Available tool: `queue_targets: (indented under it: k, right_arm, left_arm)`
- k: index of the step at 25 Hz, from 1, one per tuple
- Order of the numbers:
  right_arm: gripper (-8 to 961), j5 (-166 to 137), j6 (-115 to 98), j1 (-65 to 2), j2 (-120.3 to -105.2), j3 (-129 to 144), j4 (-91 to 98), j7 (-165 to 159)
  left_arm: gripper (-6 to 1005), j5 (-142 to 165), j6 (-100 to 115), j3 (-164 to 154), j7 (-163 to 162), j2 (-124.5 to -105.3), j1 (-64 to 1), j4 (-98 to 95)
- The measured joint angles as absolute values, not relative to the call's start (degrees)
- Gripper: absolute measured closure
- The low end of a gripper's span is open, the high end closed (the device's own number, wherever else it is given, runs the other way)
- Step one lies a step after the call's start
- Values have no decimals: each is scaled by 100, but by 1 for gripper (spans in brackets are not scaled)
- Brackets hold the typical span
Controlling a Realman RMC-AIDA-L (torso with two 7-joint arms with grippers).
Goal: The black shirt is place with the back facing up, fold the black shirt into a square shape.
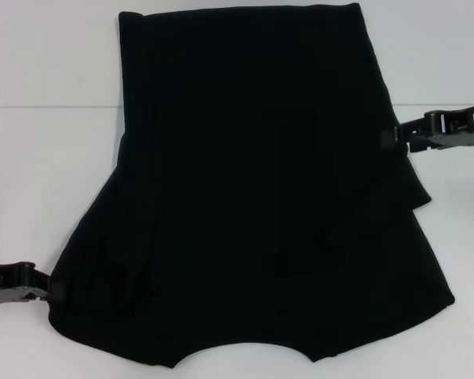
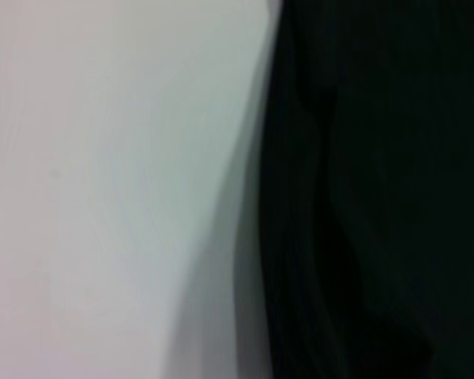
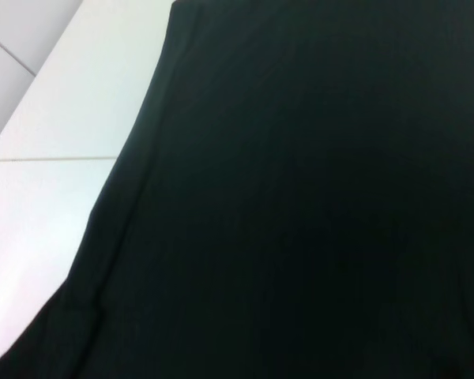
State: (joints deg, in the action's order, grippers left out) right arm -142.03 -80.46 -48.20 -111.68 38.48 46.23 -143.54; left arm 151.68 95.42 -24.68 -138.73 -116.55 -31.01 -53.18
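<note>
We have the black shirt (image 1: 261, 205) flat on the white tabletop (image 1: 39, 158), plain side up, no lettering showing. Both sleeves look already folded inward, so it's a long panel, wider at the near end; lengthwise folds to a square are still left, we judge. Left claw (image 1: 54, 289) sits at the near-left edge, right claw (image 1: 395, 136) at the mid-right edge, the left touching cloth, the right hovering above it. Can't tell whether either is spread or pinching.
</note>
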Motion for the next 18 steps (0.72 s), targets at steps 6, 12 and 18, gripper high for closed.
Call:
queue_targets:
  k: [6, 12, 18]
  right_arm:
    - [271, -14399, -8824, -4637, -11042, 3871, 4699, -14303]
    - [271, -14410, -9674, -4091, -10887, 3669, 4816, -14344]
    - [270, -14513, -9909, -3756, -10822, 3666, 4808, -14339]
  left_arm:
    - [971, 14847, 9850, -2427, -13577, -11596, -3171, -5184]
    - [970, 14796, 9828, -2424, -13518, -11548, -3268, -5113]
    - [970, 14790, 9649, -2416, -13579, -11513, -3346, -4996]
